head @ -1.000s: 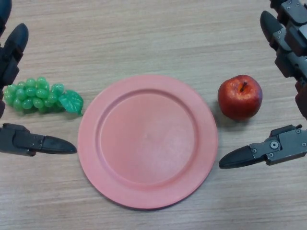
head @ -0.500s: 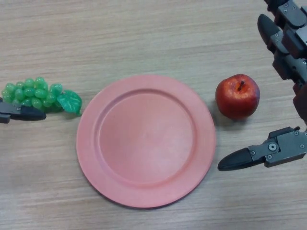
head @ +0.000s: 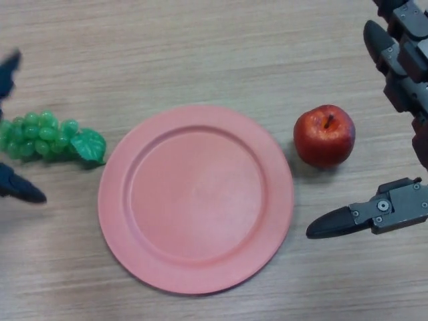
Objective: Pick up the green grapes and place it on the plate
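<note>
— One bunch of green grapes (head: 41, 136) lies between my left hand's (head: 19, 188) spread fingers, untouched, long axis sideways, leaf toward the plate (head: 196, 198).
— And the right hand (head: 400, 127)?
— Released, fingers straight, just beside one apple (head: 324, 135) on the surface (head: 200, 47).

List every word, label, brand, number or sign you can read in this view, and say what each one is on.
None: no readable text shows anywhere.
The green grapes, the pink plate and the red apple are unmarked.
The wooden table shows only grain.
The left hand and right hand show no lettering.
</note>
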Tool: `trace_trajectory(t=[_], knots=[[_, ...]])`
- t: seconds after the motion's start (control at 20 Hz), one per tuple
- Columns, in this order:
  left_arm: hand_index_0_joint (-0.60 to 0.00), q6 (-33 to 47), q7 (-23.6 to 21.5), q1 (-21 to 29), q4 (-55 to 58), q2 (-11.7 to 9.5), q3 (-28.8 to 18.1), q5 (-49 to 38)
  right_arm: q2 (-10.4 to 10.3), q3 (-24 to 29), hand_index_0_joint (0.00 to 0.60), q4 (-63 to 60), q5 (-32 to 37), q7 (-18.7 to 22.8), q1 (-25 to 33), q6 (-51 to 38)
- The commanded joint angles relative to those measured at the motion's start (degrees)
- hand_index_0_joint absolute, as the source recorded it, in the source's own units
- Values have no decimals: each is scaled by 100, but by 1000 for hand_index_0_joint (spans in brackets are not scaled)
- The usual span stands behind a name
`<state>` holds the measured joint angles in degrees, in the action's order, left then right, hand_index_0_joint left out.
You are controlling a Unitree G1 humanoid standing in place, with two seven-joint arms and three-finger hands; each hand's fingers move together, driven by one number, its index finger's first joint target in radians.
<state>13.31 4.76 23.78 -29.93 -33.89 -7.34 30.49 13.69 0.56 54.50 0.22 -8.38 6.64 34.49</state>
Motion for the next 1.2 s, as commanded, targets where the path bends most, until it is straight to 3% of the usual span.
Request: trace_trajectory(t=[0.05,0.25,0.3,0.45,0.5,0.55,0.65,0.9,1.0,1.1,1.15,1.2], knots=[[0,544,-529,454,-225,-397,-397,176,126,459,0,303,391,48,92,-572],[0,757,-618,664,-749,-347,-241,285,158,482,0,235,391,86,55,-652],[-49,758,-624,666,-757,-345,-237,290,159,482,0,233,390,87,57,-651],[-449,757,-731,769,-908,-298,-254,172,172,498,0,234,390,92,82,-632],[-549,763,-964,850,-1043,-282,-242,189,177,500,0,235,386,93,86,-637],[-600,809,-1302,955,-1259,-288,-177,292,176,517,0,237,399,86,81,-651],[-600,841,-1597,971,-1415,-317,-155,383,171,535,0,242,426,95,79,-643],[-600,737,-1568,755,-856,-448,-376,162,176,520,0,280,365,94,-7,-736],[-600,391,-1339,456,95,-459,-586,-58,180,496,0,299,309,82,-26,-744],[-600,-140,-911,68,1479,-397,-843,-290,149,457,0,293,263,88,-56,-785],[-600,-439,-397,-247,2507,-311,-1001,-528,138,422,0,306,214,92,-85,-799],[-600,-527,-299,-330,2878,-259,-1069,-532,138,414,0,321,193,90,-77,-766]])
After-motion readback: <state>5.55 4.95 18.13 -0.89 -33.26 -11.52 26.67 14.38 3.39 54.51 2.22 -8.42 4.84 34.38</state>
